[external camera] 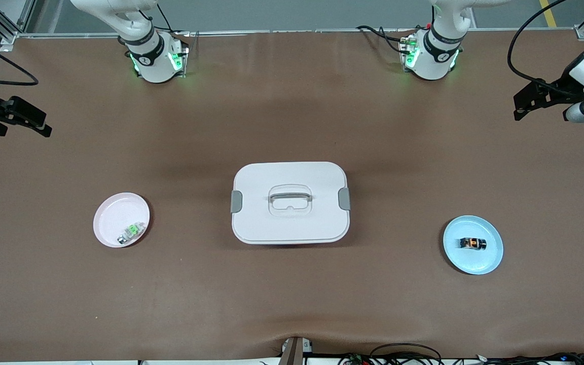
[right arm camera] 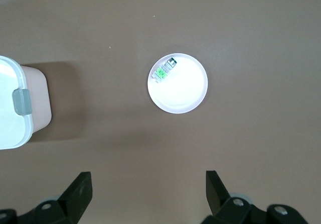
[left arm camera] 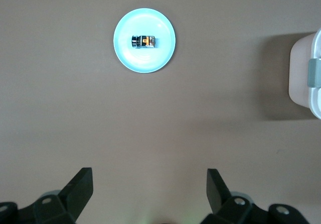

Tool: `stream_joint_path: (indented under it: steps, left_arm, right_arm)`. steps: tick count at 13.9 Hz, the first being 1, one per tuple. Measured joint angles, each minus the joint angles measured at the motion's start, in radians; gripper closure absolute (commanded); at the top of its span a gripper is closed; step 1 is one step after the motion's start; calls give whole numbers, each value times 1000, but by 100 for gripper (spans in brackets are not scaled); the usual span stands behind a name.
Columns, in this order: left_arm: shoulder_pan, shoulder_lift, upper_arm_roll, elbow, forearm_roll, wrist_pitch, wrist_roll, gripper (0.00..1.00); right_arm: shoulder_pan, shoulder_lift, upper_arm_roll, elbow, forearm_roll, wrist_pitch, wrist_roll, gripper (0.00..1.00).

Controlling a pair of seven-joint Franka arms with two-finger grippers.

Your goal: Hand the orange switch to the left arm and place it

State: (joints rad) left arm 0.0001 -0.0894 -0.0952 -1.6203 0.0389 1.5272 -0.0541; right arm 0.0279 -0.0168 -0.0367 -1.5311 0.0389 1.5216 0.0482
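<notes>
The orange switch point(external camera: 473, 244) lies on a light blue plate point(external camera: 484, 261) toward the left arm's end of the table. It also shows in the left wrist view point(left arm camera: 143, 41) on that plate point(left arm camera: 150, 61). The white box point(external camera: 290, 203) with grey latches stands in the middle of the table. My left gripper point(external camera: 520, 105) is open and empty, up in the air over the table's left-arm end; its jaws point(left arm camera: 149, 184) stand wide apart. My right gripper point(external camera: 43, 125) is open and empty over the table's right-arm end, its jaws point(right arm camera: 149, 184) wide apart.
A pale pink plate point(external camera: 112, 218) with a tiny green-and-clear component point(external camera: 132, 232) sits toward the right arm's end; both show in the right wrist view, plate point(right arm camera: 185, 93) and component point(right arm camera: 164, 71). The box's edge shows in both wrist views point(left arm camera: 306, 78) point(right arm camera: 12, 128). Cables lie along the table's near edge.
</notes>
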Motion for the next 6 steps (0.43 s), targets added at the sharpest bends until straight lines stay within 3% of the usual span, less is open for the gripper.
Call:
stream_joint_path:
  steps: [6]
  left_arm:
    - [0, 0, 0, 7, 0, 0, -10, 0]
  right_arm:
    - [0, 0, -1, 0, 0, 0, 0, 0]
